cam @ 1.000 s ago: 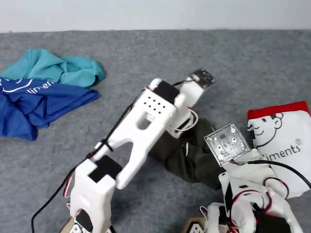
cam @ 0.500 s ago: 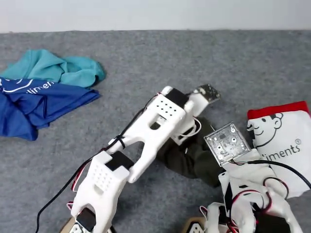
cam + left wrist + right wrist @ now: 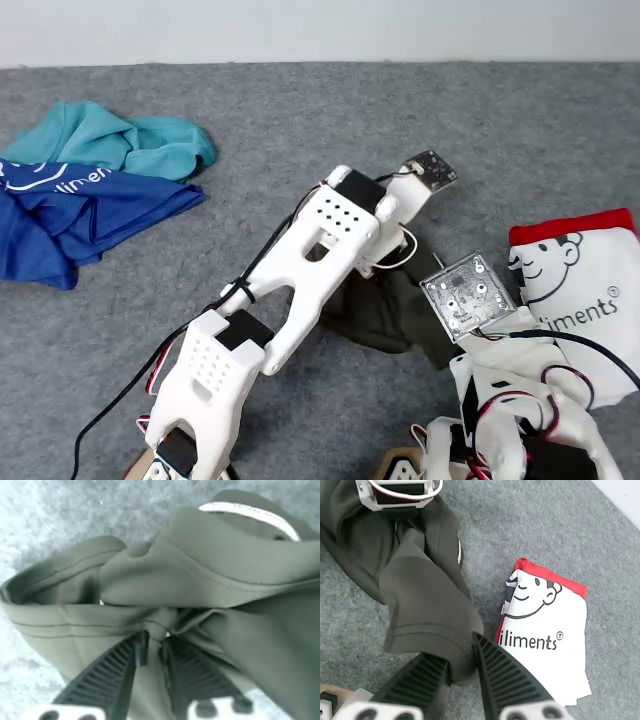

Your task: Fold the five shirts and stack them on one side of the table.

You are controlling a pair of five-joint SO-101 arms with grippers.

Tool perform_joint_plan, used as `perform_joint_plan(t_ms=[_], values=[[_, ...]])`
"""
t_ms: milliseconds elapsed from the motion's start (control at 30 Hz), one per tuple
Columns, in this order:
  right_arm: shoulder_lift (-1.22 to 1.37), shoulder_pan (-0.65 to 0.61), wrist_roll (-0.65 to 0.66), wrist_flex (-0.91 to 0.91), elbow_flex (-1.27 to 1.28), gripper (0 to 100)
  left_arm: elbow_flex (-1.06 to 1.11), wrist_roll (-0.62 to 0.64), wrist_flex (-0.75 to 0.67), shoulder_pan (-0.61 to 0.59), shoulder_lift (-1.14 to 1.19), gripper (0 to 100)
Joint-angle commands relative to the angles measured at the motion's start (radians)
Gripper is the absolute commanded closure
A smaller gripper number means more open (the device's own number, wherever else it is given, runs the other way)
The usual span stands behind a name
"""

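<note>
One crumpled dark olive shirt [image 3: 385, 315] lies right of centre on the grey tabletop [image 3: 300, 110]. Fingers of the left gripper [image 3: 151, 647] pinch a bunched fold; fingers of the right gripper [image 3: 462, 667] pinch its hem.

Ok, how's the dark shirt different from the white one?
The dark shirt is bunched and crumpled; the white shirt lies folded flat. The dark shirt is pinched by both the left gripper and the right gripper; the white shirt is untouched. The dark shirt is plain olive, while the white shirt carries a cartoon face and lettering. Both are on the grey table, close together.
</note>
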Motion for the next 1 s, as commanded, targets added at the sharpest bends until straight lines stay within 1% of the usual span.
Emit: perform_joint_plan(t_ms=[0, 133, 700, 867, 967], values=[[0.012, -0.004, 0.003, 0.036, 0.002, 98.9, -0.094, 0.008, 0.057, -0.006, -0.008, 95], [0.01, -0.002, 0.003, 0.036, 0.002, 98.9, -0.147, 0.008, 0.1, -0.009, 0.0, 94], [0.01, -0.001, 0.002, 0.036, 0.002, 98.9, -0.153, 0.008, 0.1, -0.012, -0.011, 95], [0.01, -0.001, 0.002, 0.036, 0.002, 98.9, -0.151, 0.008, 0.107, -0.012, -0.028, 99], [0.01, -0.001, 0.002, 0.036, 0.002, 98.9, -0.151, -0.038, 0.13, -0.012, -0.052, 99]])
